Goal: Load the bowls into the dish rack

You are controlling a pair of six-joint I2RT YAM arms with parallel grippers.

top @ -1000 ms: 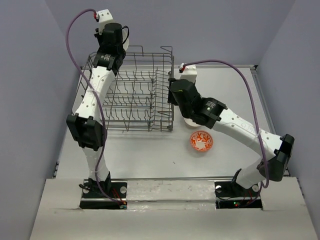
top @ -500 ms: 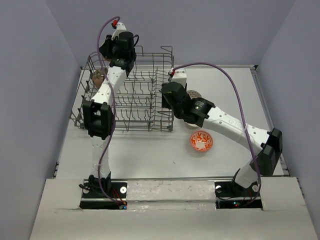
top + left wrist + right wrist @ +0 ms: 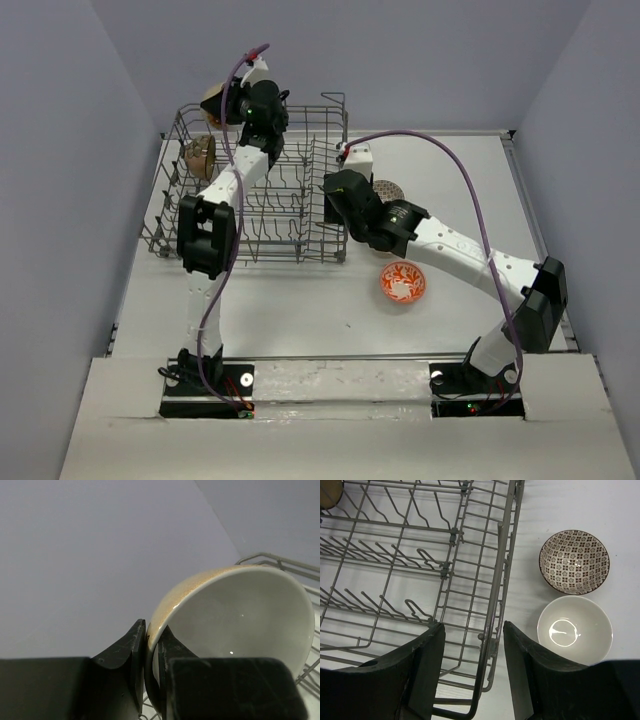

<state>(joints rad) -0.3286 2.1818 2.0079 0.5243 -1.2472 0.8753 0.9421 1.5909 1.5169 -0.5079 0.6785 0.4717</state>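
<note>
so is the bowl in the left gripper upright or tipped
Tipped: the left gripper pinches the brown bowl by its rim, cream inside facing sideways at the wrist camera.

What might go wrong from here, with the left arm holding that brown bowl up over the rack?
1. The left jaws pinch only the thin rim of the brown bowl, held tilted above the far-left corner of the dish rack. It may slip and drop onto the wires or onto the bowl in the rack.
2. The right jaws stand open with the rack's side wall between them in the wrist view. A downward or sideways move might snag the wire and shift the rack.
</note>
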